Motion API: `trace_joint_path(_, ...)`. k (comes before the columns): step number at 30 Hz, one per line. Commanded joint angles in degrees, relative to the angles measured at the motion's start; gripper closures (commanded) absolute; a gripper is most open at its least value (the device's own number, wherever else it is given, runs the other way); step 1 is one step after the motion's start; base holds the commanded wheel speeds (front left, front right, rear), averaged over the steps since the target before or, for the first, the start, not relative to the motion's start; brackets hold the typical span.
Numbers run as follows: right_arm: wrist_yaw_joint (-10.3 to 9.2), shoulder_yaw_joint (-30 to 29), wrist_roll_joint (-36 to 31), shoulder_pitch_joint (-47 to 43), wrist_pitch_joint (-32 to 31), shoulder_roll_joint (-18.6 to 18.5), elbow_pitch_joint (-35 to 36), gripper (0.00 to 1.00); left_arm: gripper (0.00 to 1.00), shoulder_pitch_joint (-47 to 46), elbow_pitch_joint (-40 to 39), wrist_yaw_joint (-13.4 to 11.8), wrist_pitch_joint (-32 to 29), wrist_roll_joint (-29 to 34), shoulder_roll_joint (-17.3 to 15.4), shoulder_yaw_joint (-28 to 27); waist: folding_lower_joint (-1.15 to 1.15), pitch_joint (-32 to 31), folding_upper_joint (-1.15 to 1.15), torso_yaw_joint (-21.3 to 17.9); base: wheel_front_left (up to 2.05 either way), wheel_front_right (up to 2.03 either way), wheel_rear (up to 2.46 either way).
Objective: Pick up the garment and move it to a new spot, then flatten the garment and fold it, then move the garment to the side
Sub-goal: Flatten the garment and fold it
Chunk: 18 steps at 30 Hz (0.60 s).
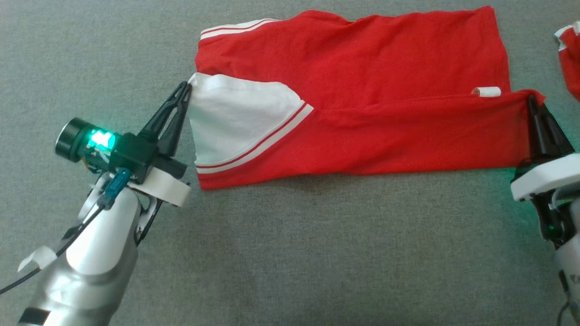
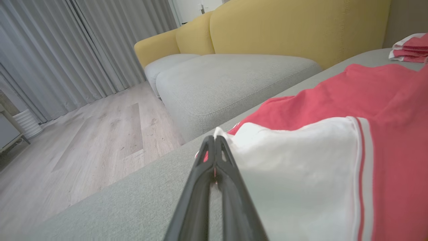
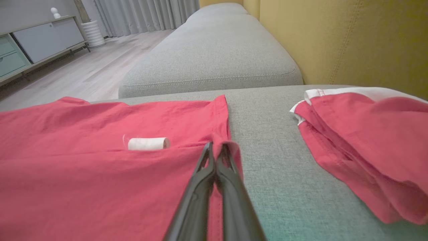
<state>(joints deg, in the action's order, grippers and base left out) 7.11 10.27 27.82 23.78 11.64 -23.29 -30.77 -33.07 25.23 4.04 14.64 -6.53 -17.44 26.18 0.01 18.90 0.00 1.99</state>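
A red garment (image 1: 362, 77) with white trim and a white panel (image 1: 231, 113) lies spread on the grey sofa seat, its near part folded up over the far part. My left gripper (image 1: 186, 88) is shut on the garment's left corner at the white panel, also seen as gripper (image 2: 214, 142) pinching garment (image 2: 384, 100). My right gripper (image 1: 531, 100) is shut on the garment's right corner, lifted a little; in the right wrist view the gripper (image 3: 215, 149) pinches the red hem of the garment (image 3: 100, 160). A small white label (image 1: 487, 92) sticks out at the fold.
Another red and white garment (image 1: 570, 59) lies at the far right, seen folded (image 3: 367, 140) beside my right gripper. The yellow sofa back (image 2: 301, 26) rises behind the seat (image 1: 290, 249). Wooden floor (image 2: 83, 140) and grey curtains lie beyond the seat's edge.
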Motion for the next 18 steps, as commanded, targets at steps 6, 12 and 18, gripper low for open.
trace_joint_path(6,0.37,1.92,2.82,2.55,2.13,-0.71,-2.52,0.00,0.00,-1.39,0.44,-0.84,0.35,-0.15,-0.25,-3.66,-0.01,-0.35,0.00,0.51,0.00,0.00,0.00)
trace_joint_path(12,0.37,2.82,3.44,1.09,3.14,-0.26,-2.56,0.00,0.00,3.97,0.55,-2.65,0.35,-4.31,3.34,-7.25,-0.01,-2.14,0.00,0.60,0.00,0.00,0.00)
trace_joint_path(18,0.37,0.80,4.13,-2.43,3.33,0.93,-0.40,0.00,0.00,11.93,3.38,-3.64,-0.76,-9.01,7.74,-8.05,-0.01,-3.94,0.00,0.23,0.00,0.00,0.00)
